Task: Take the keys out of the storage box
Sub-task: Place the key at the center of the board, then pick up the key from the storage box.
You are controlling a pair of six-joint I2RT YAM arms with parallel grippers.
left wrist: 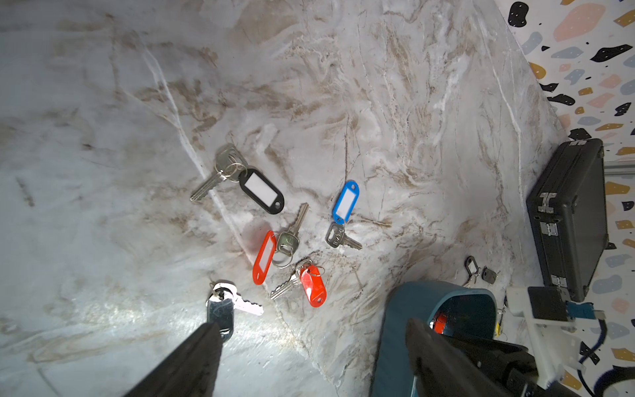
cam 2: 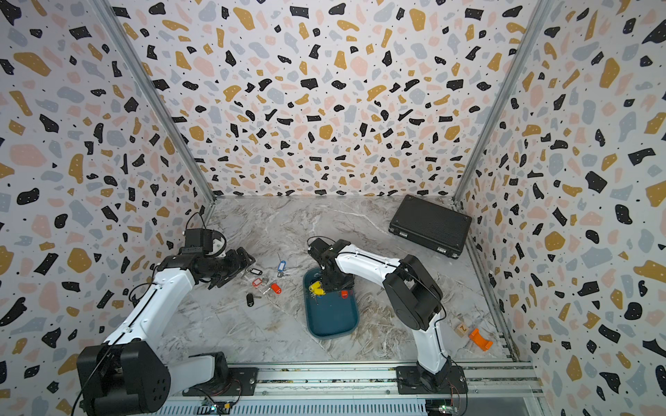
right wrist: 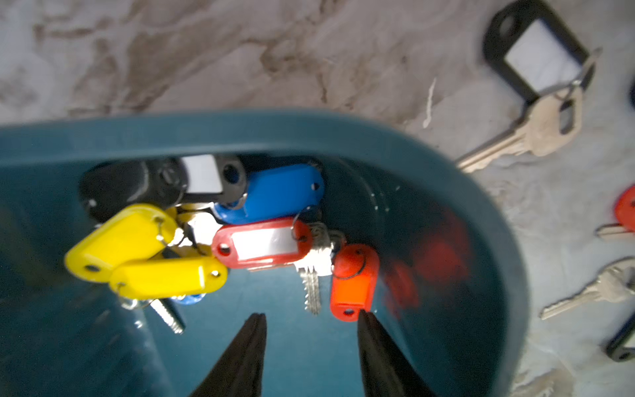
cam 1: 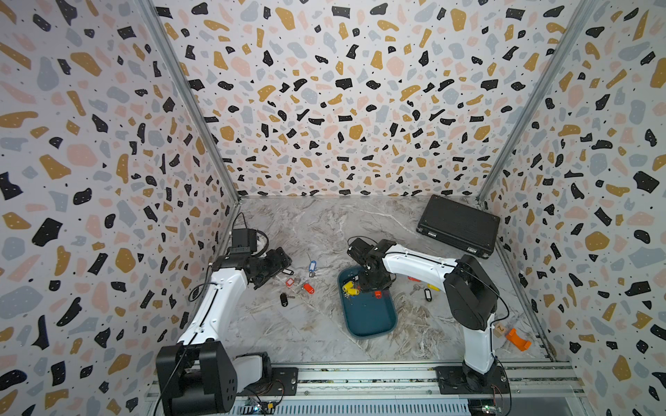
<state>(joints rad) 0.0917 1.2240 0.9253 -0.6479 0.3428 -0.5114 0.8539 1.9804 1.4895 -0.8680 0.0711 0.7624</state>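
Right pincer [right wrist: 309, 313] is down inside the box [cam 1: 371, 317], at its far end. Jaws about half open, nothing held. One fingertip [right wrist: 362, 318] sits at the edge of the orange tag [right wrist: 354, 282]; touching, I think, but it's blurry there. Keys [right wrist: 261, 244] are piled in that same end of the box: yellow, red, blue and black tags. Left pincer [left wrist: 311, 326] is wide open and empty, over the surface [left wrist: 103, 240] left of the box. Loose keys [left wrist: 263, 190] lie there, more on the box's other side.
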